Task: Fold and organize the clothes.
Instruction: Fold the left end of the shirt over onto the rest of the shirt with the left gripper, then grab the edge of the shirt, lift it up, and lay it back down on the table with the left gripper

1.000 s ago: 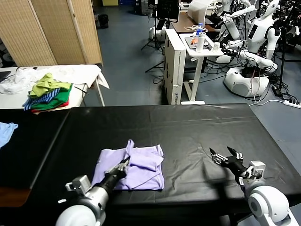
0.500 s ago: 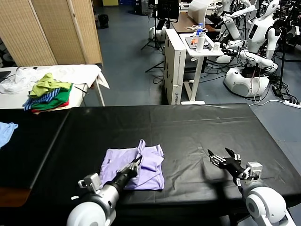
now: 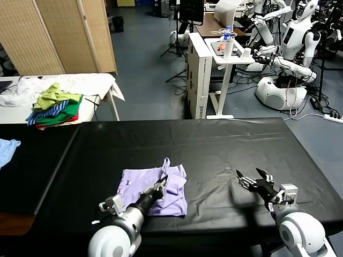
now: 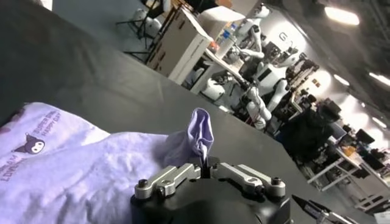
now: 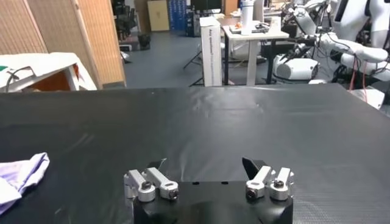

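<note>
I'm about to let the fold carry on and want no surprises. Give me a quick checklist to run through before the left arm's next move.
1. Left gripper shut on a pinch of the lavender T-shirt: ok.
2. Pinched fabric lifted into a peak above the rest of the shirt: ok.
3. Rest of the shirt lying on the black table: ok.
4. Right gripper open, holding nothing, apart from the shirt: ok.
5. Bare table beyond the shirt for laying the fold: ok.
6. Whether the pinch takes one layer or several: cannot tell.

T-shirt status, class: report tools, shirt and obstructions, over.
Left tool shut on a raised fold of the lavender T-shirt. Right tool open, empty, over the black table. Nothing in the way.
</note>
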